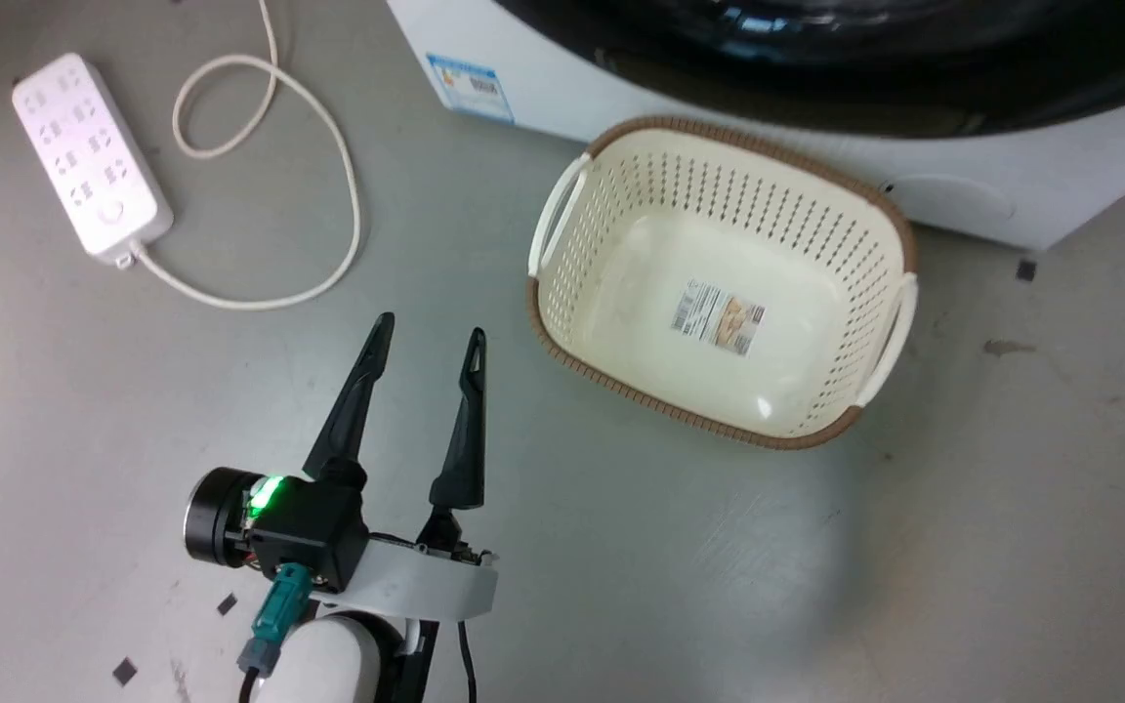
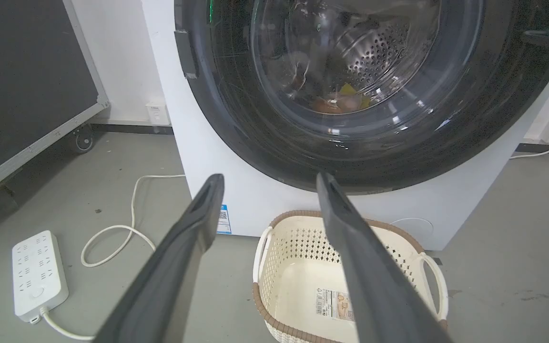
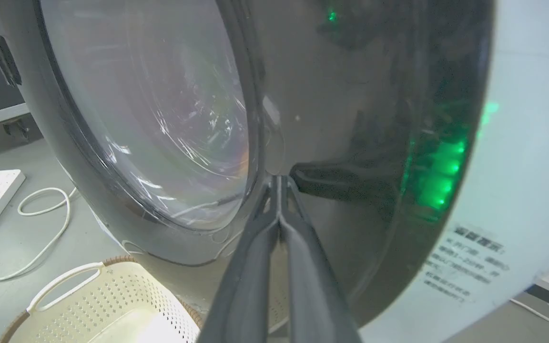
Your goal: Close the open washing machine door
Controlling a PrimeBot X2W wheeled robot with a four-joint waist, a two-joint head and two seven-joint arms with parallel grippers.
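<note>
Two grippers differed: the nearer right gripper (image 3: pixel 279 183), fingers together, touched the washing machine door (image 3: pixel 350 95) straight ahead, seemingly flush on the white machine front (image 3: pixel 532 143); the left gripper (image 1: pixel 431 332) hung spread, well back.

My left claw (image 1: pixel 429 340) is held low, pointing forward, its two long fingers spread well apart. My right claw (image 3: pixel 279 185) is different — both fingers are pressed together, the tips meeting.

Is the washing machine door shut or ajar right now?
Looks shut: the washing machine door lies flat against the white front with no gap showing, the drum seen through it. Latched or not, cannot tell.
</note>
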